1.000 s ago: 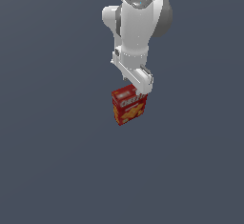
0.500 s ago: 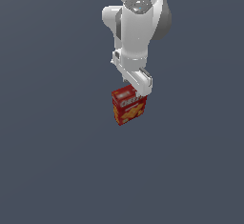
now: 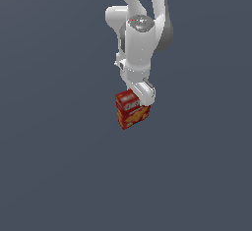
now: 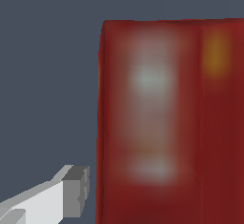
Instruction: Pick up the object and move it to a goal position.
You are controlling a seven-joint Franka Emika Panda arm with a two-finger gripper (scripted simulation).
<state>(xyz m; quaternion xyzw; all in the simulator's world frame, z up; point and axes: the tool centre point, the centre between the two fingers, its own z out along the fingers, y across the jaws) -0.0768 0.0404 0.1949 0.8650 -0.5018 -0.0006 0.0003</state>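
The red cracker box [image 3: 132,110] stands upright on the dark grey floor, showing white lettering and orange crackers. My gripper [image 3: 139,99] hangs straight down over its top, and the white hand covers the box's upper right corner. In the wrist view the box [image 4: 167,118] fills most of the picture, very close and blurred. One grey-tipped finger [image 4: 74,189] sits beside the box's side face with a thin gap between them. The other finger is out of view. The jaws stand open, astride the box.
The plain dark grey floor [image 3: 59,176] spreads all around the box. No other objects, walls or edges show. The white arm [image 3: 140,33] rises straight above the box.
The hand has come down slightly over the box top. The box has not moved.
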